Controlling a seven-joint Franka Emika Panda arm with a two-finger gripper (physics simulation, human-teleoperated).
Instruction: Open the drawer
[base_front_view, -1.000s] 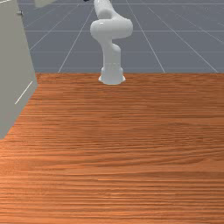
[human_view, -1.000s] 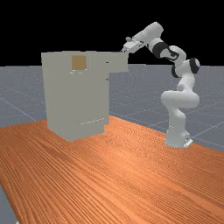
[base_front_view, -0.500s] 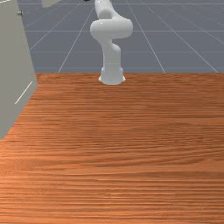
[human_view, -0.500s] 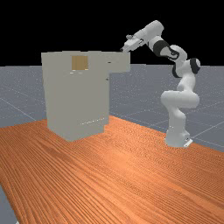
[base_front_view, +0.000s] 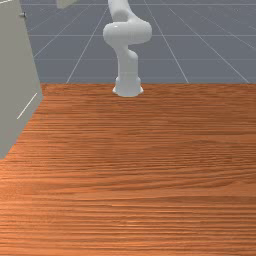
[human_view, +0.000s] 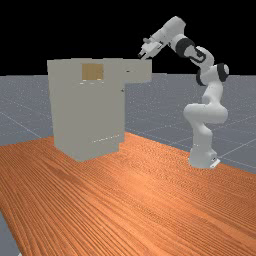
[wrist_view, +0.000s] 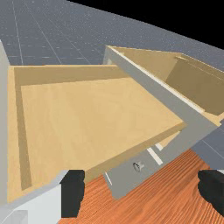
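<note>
Hanging out of the cabinet (human_view: 87, 115) near its top, the drawer (wrist_view: 87, 109) is looking rigid, probably sliding easily; the tool (wrist_view: 141, 191) is hovering by it, spread, pinching nothing; the front panel's (wrist_view: 3, 131) inner face is likely offering the best pull

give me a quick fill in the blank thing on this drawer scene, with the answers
The drawer is not shut but ____.
The drawer juts out near the ____ of the cabinet, not the bottom.
Between its two fingers, the gripper holds ____.
The table is made of orange-brown ____.

Missing words: open; top; nothing; wood
</note>
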